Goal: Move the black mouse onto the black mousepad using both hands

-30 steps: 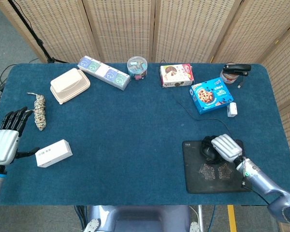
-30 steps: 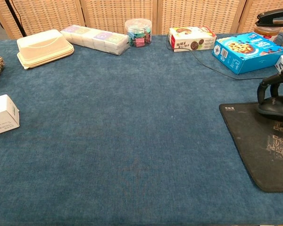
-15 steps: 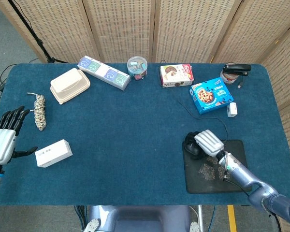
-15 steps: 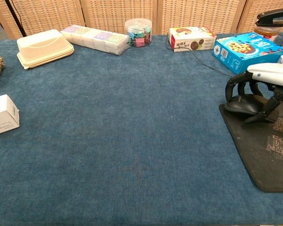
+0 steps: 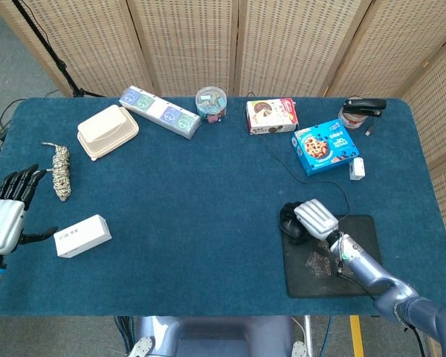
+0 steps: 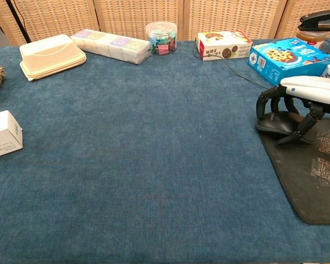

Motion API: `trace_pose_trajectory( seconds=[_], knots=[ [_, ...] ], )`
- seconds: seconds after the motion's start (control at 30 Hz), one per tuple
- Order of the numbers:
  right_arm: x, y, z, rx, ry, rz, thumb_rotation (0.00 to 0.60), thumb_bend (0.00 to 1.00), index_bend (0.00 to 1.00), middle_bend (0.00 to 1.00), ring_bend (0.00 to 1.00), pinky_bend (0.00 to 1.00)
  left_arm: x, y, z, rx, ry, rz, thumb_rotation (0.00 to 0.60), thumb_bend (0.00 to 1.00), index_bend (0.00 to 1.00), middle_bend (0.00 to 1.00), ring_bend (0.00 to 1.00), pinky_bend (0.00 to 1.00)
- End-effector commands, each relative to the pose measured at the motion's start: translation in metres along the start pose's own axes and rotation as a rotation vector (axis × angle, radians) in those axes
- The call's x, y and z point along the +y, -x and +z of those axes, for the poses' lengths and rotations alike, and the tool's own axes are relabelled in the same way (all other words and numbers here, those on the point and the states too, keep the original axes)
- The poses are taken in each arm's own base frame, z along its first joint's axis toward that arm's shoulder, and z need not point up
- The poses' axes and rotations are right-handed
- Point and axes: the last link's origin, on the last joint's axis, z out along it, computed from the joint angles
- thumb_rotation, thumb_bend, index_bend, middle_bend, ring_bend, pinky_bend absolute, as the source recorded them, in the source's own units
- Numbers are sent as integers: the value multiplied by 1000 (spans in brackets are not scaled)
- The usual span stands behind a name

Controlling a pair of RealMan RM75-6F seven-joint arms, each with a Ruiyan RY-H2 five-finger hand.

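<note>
While the right hand grips it, the scene reads as follows.

Right hand [image 5: 316,218]: arched over the black mouse [image 6: 279,123], fingers [image 6: 265,100] curled down around its sides and holding it; the arm reaches in from the lower right across the mousepad.

Black mouse: at the upper left corner of the black mousepad [image 5: 349,279], overhanging the pad's left edge in the head view; in the chest view it sits at the pad's far left corner, partly past the edge onto the cloth. Whether its underside touches the pad I cannot tell.

Mouse cable [image 5: 296,172]: thin dark line running from the mouse up toward the back of the table.

Left hand [image 5: 5,221]: at the table's left edge, holding nothing, fingers [image 5: 22,183] spread and pointing away from the robot, thumb out toward the white box [image 5: 82,236] just beside it.

Table [image 6: 143,143]: covered in blue cloth.

Left side: a coil of rope [image 5: 61,172] near the left hand.

Back row: cream lidded container [image 5: 107,131], long white pack with coloured labels [image 5: 160,111], clear jar of clips [image 5: 211,103], snack box [image 5: 270,116], blue cookie box [image 5: 325,146].
</note>
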Motion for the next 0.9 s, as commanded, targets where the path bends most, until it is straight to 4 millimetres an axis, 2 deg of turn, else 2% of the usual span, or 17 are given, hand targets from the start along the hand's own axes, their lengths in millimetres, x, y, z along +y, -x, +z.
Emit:
trace_pose_trajectory(
  seconds=[0.03, 0.27, 0.43, 0.6, 0.9],
  knots=[
    [1, 1, 0, -5, 6, 1, 600, 483, 439, 512, 475, 605, 0, 0, 0, -1, 0, -2, 600, 0, 0, 0, 0, 0],
    [4, 2, -1, -23, 5, -11, 600, 482, 379, 443, 420, 588, 1, 0, 0, -1, 4, -2, 600, 0, 0, 0, 0, 0],
    [6, 3, -2, -29, 3, -24, 600, 483, 295, 327, 344, 526, 1, 0, 0, -1, 4, -4, 600, 0, 0, 0, 0, 0],
    [6, 3, -3, -29, -4, -29, 600, 483, 269, 256, 321, 507, 0, 0, 0, -1, 2, -8, 600, 0, 0, 0, 0, 0],
    [2, 2, -8, -23, -21, -26, 600, 482, 235, 227, 319, 505, 0, -1, 0, 2, 6, -10, 600, 0, 0, 0, 0, 0]
  ],
)
